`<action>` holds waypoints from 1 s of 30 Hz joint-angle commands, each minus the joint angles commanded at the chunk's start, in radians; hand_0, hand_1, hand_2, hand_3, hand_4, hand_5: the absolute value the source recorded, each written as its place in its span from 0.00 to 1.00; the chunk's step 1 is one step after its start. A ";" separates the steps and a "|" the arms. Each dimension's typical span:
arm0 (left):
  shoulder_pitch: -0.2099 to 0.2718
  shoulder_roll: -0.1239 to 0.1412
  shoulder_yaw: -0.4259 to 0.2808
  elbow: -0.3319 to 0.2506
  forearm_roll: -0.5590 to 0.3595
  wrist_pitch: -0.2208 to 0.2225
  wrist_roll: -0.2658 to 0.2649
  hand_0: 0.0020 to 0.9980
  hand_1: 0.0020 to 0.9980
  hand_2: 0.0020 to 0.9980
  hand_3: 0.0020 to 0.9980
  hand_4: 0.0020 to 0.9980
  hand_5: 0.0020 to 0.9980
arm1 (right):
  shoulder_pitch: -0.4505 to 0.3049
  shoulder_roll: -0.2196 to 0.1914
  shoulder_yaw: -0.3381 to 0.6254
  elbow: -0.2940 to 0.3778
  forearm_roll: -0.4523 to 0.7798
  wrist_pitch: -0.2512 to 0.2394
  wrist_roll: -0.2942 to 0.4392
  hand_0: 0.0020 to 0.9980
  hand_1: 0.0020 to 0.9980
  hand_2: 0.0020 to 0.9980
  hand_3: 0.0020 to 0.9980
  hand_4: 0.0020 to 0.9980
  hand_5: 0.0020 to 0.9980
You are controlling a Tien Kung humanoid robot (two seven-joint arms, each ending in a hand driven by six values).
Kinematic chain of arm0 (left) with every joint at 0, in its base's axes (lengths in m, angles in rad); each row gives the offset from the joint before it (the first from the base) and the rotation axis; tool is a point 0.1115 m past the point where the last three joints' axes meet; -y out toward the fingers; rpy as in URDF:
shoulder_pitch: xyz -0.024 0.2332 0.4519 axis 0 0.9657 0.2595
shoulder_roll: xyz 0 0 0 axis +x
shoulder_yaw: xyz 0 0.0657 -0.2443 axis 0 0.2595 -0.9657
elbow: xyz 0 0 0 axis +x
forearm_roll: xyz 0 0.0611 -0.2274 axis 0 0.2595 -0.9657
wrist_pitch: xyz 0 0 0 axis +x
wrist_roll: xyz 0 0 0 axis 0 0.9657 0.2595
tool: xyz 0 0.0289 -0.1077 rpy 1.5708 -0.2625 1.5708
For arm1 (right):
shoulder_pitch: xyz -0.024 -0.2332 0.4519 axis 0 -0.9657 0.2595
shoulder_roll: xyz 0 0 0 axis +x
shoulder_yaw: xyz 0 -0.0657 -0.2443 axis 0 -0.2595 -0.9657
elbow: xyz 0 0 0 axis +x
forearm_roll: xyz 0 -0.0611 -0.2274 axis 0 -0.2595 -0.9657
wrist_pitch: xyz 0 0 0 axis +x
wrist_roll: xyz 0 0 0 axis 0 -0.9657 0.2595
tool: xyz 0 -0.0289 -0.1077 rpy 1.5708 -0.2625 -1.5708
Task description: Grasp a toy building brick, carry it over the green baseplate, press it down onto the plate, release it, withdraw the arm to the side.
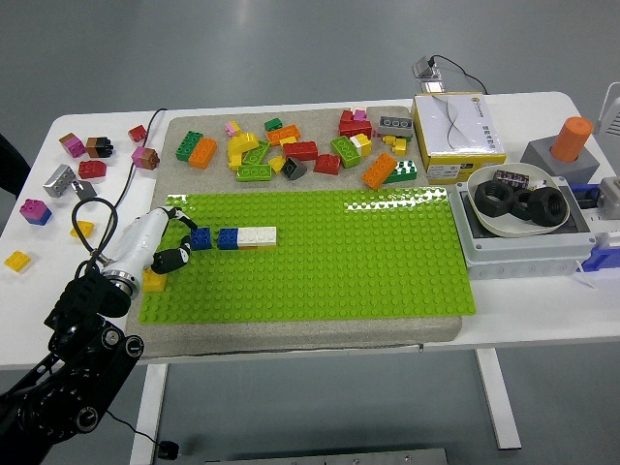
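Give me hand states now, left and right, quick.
Left hand: open, holding nothing, over the green baseplate's left edge beside the blue brick.
Right hand: not in view.

A yellow-and-white cardboard box (pixel 457 136) sits at the white table's (pixel 542 310) far right side. Beside it, a white round bowl (pixel 518 201) holding 3 black ring-shaped parts (pixel 523 201) rests on a grey plastic case (pixel 528 247). An orange cylinder (pixel 572 139) stands on a grey block (pixel 564 161). A black cable (pixel 121 218) curls across the table's left part.
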 joint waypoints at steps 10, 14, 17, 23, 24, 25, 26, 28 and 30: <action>-0.023 -0.009 0.005 0.041 0.017 -0.004 0.019 0.98 0.93 0.91 0.57 0.51 0.00 | 0.002 -0.002 -0.001 0.000 0.000 -0.001 -0.001 0.63 0.62 0.67 0.71 0.78 0.96; -0.026 -0.009 0.013 0.044 0.013 -0.005 0.021 0.98 0.93 0.91 0.57 0.52 0.00 | 0.003 -0.002 0.000 0.000 0.002 -0.002 0.000 0.63 0.62 0.67 0.71 0.78 0.96; -0.028 -0.008 0.020 0.046 0.008 -0.007 0.022 0.98 0.93 0.91 0.57 0.52 0.00 | 0.003 -0.002 0.001 0.000 0.001 -0.002 0.000 0.63 0.62 0.67 0.71 0.78 0.96; -0.032 -0.011 0.032 0.046 0.000 -0.009 0.023 0.98 0.93 0.91 0.56 0.52 0.00 | 0.005 -0.001 0.001 0.000 0.002 -0.002 0.000 0.63 0.62 0.67 0.71 0.78 0.96; -0.032 -0.011 0.032 0.046 -0.001 -0.009 0.023 0.98 0.93 0.91 0.56 0.52 0.00 | 0.005 -0.001 0.001 0.000 0.002 -0.002 0.000 0.63 0.62 0.67 0.71 0.78 0.96; -0.032 -0.011 0.033 0.046 -0.001 -0.009 0.023 0.98 0.93 0.91 0.56 0.53 0.00 | 0.005 0.000 0.000 0.000 0.002 -0.002 0.000 0.63 0.62 0.67 0.71 0.78 0.96; -0.033 -0.011 0.034 0.046 -0.002 -0.009 0.023 0.98 0.93 0.91 0.56 0.53 0.00 | 0.005 0.000 0.000 0.000 0.003 -0.002 0.000 0.63 0.62 0.67 0.71 0.78 0.96; -0.032 -0.011 0.034 0.047 -0.003 -0.010 0.024 0.98 0.93 0.91 0.56 0.53 0.00 | 0.005 0.000 -0.001 0.000 0.004 -0.002 0.000 0.63 0.62 0.67 0.71 0.78 0.96; -0.032 -0.011 0.035 0.046 -0.003 -0.010 0.025 0.98 0.93 0.91 0.56 0.53 0.00 | 0.005 0.000 -0.001 0.000 0.002 -0.002 0.000 0.63 0.62 0.67 0.71 0.78 0.96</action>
